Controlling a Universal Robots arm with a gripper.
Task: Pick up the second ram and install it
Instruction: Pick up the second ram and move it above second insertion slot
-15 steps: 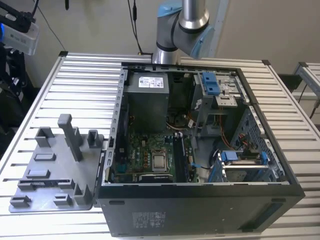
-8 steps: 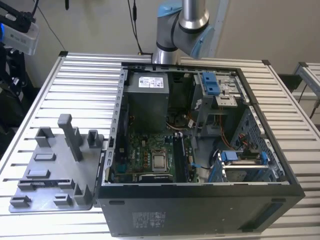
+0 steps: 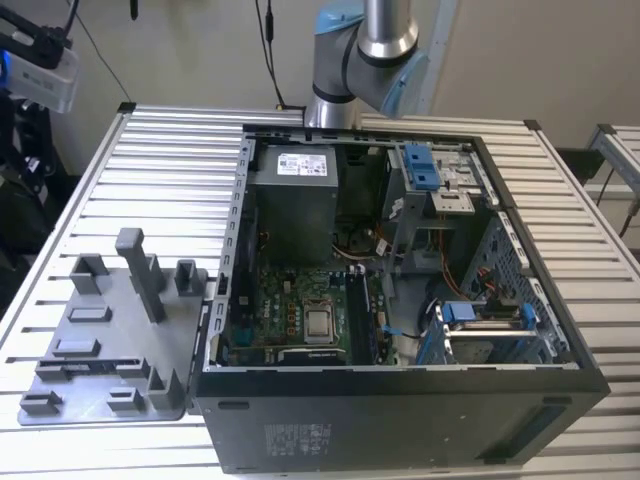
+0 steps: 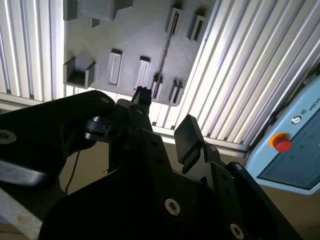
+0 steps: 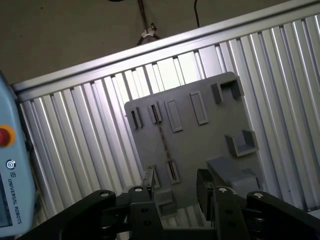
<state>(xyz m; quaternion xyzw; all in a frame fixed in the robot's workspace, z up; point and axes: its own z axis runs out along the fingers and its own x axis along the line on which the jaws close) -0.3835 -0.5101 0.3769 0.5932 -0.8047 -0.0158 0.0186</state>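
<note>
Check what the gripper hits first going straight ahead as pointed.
Probably the flat grey plastic fixture plate, near the thin dark strip across its slots; the black gripper, jaws open, points at it. Depth unclear.

The exterior view looks down from high and fairly near onto the open computer case (image 3: 400, 400), with the grey fixture plate (image 3: 100, 330) at the exterior view's left. Both wrist views ride on me and face down past my gripper (image 5: 175, 176) from well above, sharing that plate and the slatted table (image 5: 75, 145).
</note>
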